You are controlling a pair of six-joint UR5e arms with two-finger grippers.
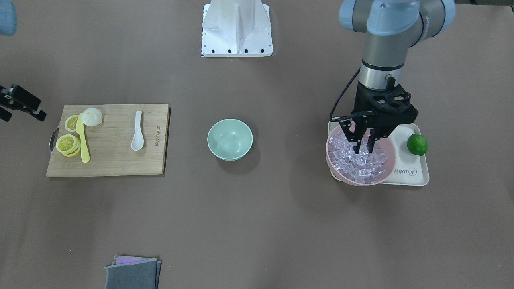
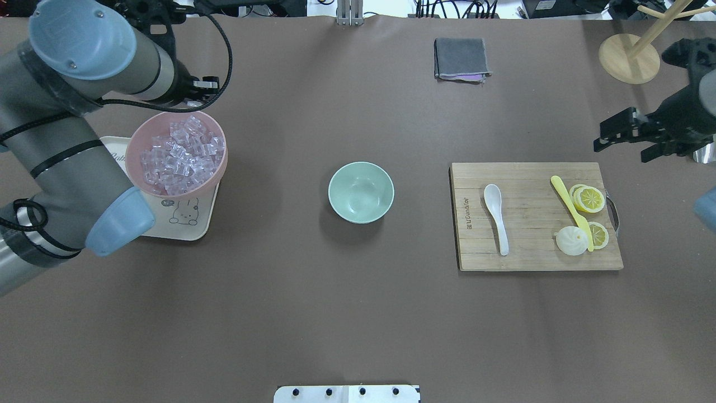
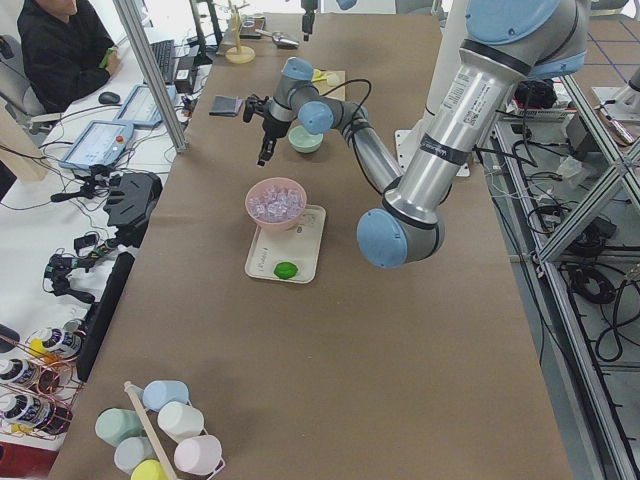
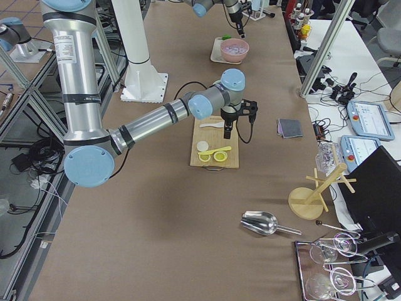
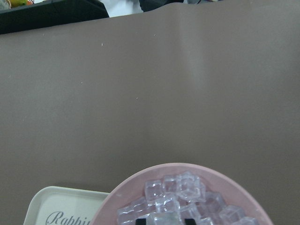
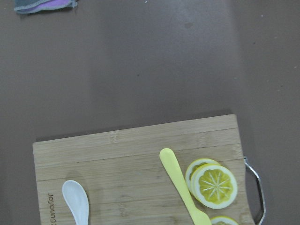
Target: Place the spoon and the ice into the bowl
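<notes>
At table centre the bowl is empty; the spoon lies on the board, and the ice fills the pink bowl. Left gripper holds an ice cube over the pink bowl, right gripper open and empty. Both placements remain.

Brown table, bearing: board, green bowl, tray, folded cloth, wooden stand, metal scoop.

Wooden board with spoon, knife, lemon slices

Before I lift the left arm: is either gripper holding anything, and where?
Right gripper: nothing. Left gripper holds one ice cube over the pink bowl.
</notes>
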